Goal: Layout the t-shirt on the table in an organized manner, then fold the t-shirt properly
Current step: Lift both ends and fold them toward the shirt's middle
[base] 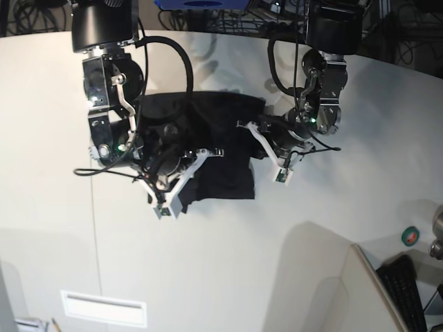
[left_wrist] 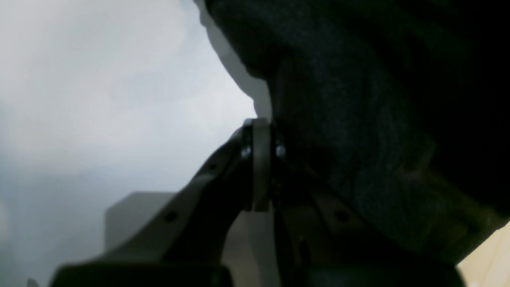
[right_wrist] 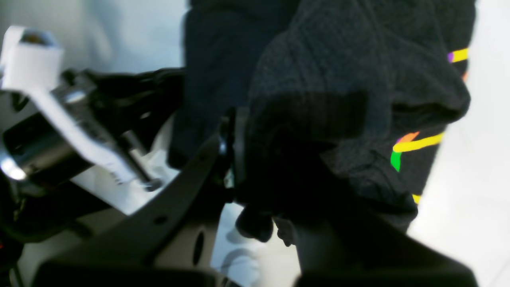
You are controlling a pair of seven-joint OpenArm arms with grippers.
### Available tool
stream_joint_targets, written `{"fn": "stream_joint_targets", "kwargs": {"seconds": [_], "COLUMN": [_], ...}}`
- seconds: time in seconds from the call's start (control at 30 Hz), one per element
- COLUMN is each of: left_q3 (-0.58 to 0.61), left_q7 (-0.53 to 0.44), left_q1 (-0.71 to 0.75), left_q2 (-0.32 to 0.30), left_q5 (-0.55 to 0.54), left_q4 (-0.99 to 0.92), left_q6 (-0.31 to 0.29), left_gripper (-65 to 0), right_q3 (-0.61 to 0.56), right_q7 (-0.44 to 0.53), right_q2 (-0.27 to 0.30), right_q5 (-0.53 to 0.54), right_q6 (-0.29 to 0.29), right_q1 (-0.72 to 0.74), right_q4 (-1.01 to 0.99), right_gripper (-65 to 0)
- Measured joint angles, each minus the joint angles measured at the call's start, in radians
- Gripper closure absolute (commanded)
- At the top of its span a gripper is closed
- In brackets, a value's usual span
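Base view: the shirt (base: pixel 221 149) lies bunched and crumpled on the off-white counter (base: pixel 55 228), slightly above centre of frame, between the two arms. Its upper edge runs roughly straight from 9 to 3 o'clock; a lower flap hangs toward 6 o'clock. Only black cloth shows in this view.

Left end effector (base: pixel 266 135): at the 3 o'clock edge of the shirt, at the cloth. In the left wrist view, the left end effector (left_wrist: pixel 263 131) has its fingers pressed together, with dark cloth (left_wrist: pixel 358 119) rising directly from the tips and draped over the right finger. It is pinching the shirt. Pale counter (left_wrist: pixel 99 99) fills the area toward 9 o'clock.

Right end effector (base: pixel 156 155): at the 9 o'clock side of the shirt, over the cloth. In the right wrist view, the right end effector (right_wrist: pixel 235 135) has its fingers nearly together, with a thick fold of the shirt (right_wrist: pixel 338 71) gathered between and over them. It is pinching the shirt. Yellow, orange, green and purple print lines (right_wrist: pixel 418 143) show on the cloth toward 3 o'clock in this view. Counter (right_wrist: pixel 470 179) is visible beyond the cloth at the right edge.

A thin seam line (base: pixel 93 228) runs down the counter at about 8 o'clock from the shirt. A green roll (base: pixel 410 236) and a keyboard (base: pixel 405 290) sit close together at the 4 o'clock corner.
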Motion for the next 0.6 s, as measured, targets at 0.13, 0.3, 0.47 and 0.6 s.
{"fn": "stream_joint_targets", "kwargs": {"seconds": [0.13,0.3,0.47,0.6], "left_q3": [0.000,0.000,0.000,0.000], "left_q7": [0.004,-0.002,-0.007,-0.007], "left_q1": [0.000,0.010,0.014,0.013], "left_q2": [0.002,0.002,0.000,0.002], "left_q5": [0.000,0.000,-0.003,-0.003], "left_q4": [0.005,0.009,0.010,0.010], "left_q6": [0.000,0.000,0.000,0.000], "left_gripper": [0.0,0.0,0.0,0.0], "right_q3": [-0.017,-0.017,-0.036,-0.103], "right_q7": [0.066,0.092,0.092,0.094], "right_q2": [0.000,-0.001,-0.008,-0.011], "right_q5": [0.002,0.003,0.040,0.137], "right_q6": [-0.025,-0.029,-0.040,-0.116], "right_q1": [0.014,0.016,0.005,0.003], "right_q4": [-0.042,-0.098,-0.066,-0.054], "right_gripper": [0.0,0.0,0.0,0.0]}}
